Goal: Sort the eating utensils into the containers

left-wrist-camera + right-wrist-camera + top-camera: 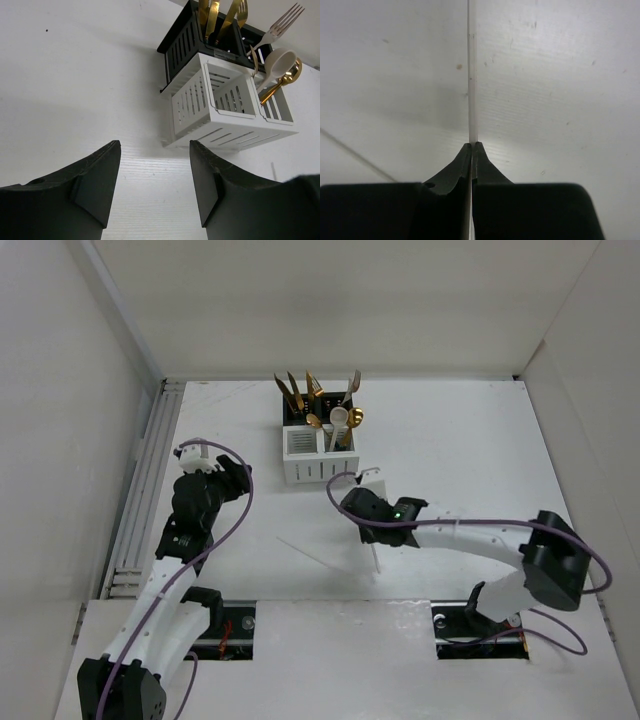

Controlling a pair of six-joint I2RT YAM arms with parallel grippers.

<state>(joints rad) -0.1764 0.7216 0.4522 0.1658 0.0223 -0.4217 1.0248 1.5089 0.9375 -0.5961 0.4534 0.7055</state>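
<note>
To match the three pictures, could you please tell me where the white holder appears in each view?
Top: white holder at upper centre.
Left wrist: right of centre, above the left fingers.
Right wrist: not in it; only the right fingers pinching a white utensil.
Shared landmark: the cream spoon standing in it, in top and left wrist views.

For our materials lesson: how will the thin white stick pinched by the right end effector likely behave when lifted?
The stick looks very slim, so probably light. It runs dead straight, so likely stiff. The right end effector pinches only its narrow width, so it may swivel or slip.
</note>
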